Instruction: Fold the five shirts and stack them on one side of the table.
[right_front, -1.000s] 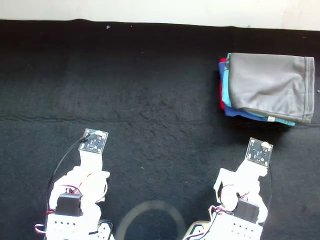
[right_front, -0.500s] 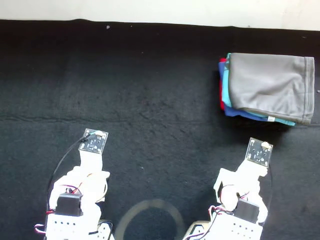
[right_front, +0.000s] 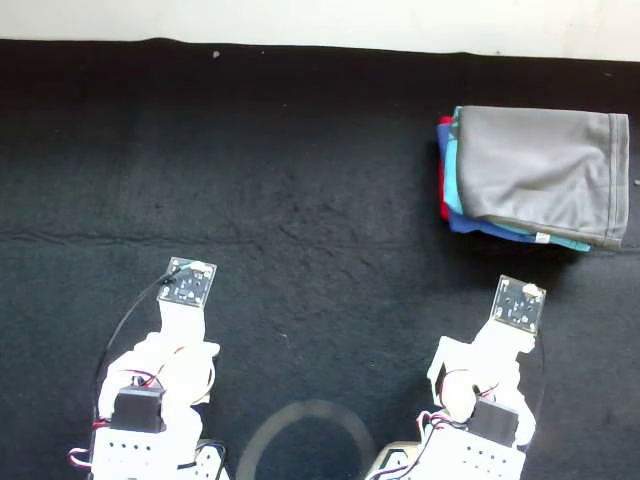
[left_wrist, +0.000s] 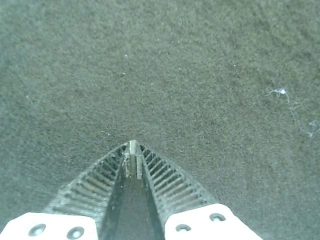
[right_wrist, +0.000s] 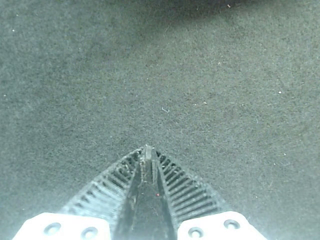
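A stack of folded shirts lies at the far right of the black table, a grey shirt on top with teal, blue and red edges showing beneath. The left arm rests at the near left, the right arm at the near right, just short of the stack. My left gripper is shut with nothing in it, its tips over bare cloth. My right gripper is also shut and holds nothing.
The black table cloth spreads flat across the middle and left. A pale wall strip runs along the far edge. A faint round mark shows between the arm bases.
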